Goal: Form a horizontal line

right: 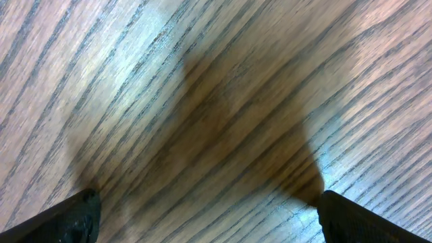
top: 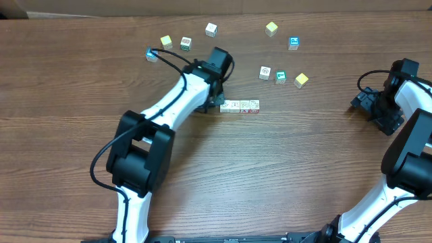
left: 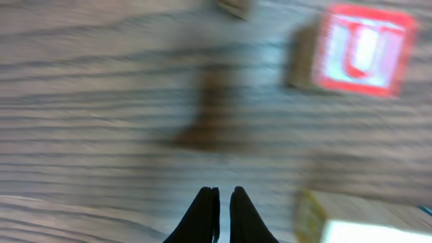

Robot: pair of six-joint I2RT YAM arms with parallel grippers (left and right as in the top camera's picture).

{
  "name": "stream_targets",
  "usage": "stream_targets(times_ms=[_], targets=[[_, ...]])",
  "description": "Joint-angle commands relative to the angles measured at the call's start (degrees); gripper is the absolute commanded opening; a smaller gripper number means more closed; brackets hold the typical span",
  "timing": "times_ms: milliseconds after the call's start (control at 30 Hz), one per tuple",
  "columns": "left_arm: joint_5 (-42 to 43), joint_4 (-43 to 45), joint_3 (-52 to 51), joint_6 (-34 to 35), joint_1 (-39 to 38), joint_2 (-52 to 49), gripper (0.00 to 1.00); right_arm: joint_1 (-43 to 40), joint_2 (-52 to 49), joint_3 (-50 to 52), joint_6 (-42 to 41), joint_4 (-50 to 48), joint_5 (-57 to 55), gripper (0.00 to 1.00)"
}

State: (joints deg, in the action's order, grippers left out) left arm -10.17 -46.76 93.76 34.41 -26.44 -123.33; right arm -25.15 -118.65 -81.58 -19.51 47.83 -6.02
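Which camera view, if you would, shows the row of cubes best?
Overhead: the row of cubes shows whole, with the cubes touching. The left wrist view gives only blurred cubes, unmatchable to it; the right wrist view shows only tabletop.

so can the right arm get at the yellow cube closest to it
Probably yes: the right tool is open, and nothing stands between it and the yellow cube.
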Motion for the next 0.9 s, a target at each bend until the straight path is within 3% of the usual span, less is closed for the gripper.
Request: stream_targets(times_ms=[0,400,533,567,633,733,867], targets=[[-1.62,-0.9,-0.31,0.33,2.78,1.51,0.06,-0.33,-0.63,0.55,0.0,0.0,-1.46,1.0],[-0.28,-2.43,-0.31,0.31,12.09,1.51,0.11,-0.33,-0.63,0.52,0.02,0.0,-1.46,1.0],[-0.33,-2.51,-0.31,0.31,13.75,1.51,0.32,-0.33,-0.63,0.52,0.02,0.0,-1.46,1.0],[-0.26,-2.73,-0.31,0.33,13.97,1.51,0.31,-0.33,-0.63,0.52,0.02,0.0,-1.46,1.0],[0.63,-3.39,-0.31,0.31,14.03,1.51,0.04,-0.33,-0.63,0.55,0.02,0.0,-1.46,1.0],[6.34,-2.8,-0.31,-1.57,13.84,1.51,0.04,-0.33,-0.63,0.52,0.02,0.0,-1.46,1.0],[19.41,5.77,-0.09,-11.61,12.9,1.51,0.04,-0.33,-0.63,0.55,0.02,0.0,-1.46,1.0]])
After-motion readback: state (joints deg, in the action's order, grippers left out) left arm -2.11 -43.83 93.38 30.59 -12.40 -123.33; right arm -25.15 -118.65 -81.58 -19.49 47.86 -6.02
